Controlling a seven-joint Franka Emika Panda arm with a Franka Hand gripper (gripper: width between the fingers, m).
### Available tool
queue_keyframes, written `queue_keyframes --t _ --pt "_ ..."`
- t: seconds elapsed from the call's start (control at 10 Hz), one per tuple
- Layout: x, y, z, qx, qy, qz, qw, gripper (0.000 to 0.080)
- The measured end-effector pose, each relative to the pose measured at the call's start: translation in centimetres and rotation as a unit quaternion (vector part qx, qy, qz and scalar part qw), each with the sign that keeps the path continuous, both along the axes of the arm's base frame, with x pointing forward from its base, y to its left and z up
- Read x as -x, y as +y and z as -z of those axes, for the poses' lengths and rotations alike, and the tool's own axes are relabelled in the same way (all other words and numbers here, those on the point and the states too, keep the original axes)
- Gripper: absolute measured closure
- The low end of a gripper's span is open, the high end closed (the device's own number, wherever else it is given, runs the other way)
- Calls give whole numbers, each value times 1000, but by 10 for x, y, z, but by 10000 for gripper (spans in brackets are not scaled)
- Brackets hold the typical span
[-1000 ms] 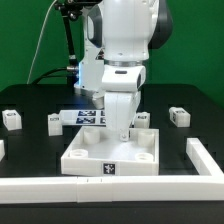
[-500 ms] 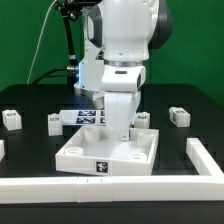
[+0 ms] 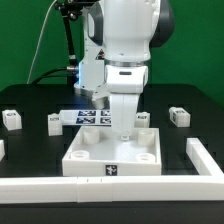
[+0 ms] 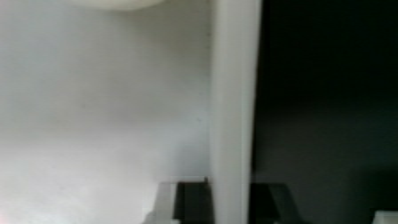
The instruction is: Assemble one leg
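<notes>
My gripper [image 3: 122, 132] reaches down onto the far edge of the large white square tabletop panel [image 3: 100, 151], which lies flat on the black table. In the wrist view the panel's thin edge [image 4: 231, 100] runs between my two dark fingers [image 4: 194, 204], and the gripper [image 4: 233, 203] is shut on it. Small white tagged legs stand loose on the table: two at the exterior view's left [image 3: 11, 119] [image 3: 55, 122], one at its right [image 3: 179, 116], and one just behind the panel next to my gripper [image 3: 144, 120]. None of them is held.
The marker board [image 3: 86, 117] lies behind the panel. A white rail [image 3: 60, 186] runs along the table's front, and another [image 3: 206, 156] along the exterior view's right side. Cables and a stand rise at the back.
The panel was turned askew half a second ago and now lies square to the front rail again. My gripper has not moved sideways, still on the panel's edge.
</notes>
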State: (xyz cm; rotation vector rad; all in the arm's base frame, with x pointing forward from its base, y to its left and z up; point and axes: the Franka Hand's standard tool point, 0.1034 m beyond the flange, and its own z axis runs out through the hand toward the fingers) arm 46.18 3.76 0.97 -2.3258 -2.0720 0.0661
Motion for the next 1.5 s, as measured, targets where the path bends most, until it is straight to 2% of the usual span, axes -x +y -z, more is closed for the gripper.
queue_keyframes --t 0.3,0.7,1.0,1.5 --pt "-16 4 -1 0 9 -37 999 741" --pt "-17 5 0 0 10 -39 999 741" --pt "-38 23 0 -5 9 -64 998 741" --pt "-41 41 1 -12 7 -65 998 739"
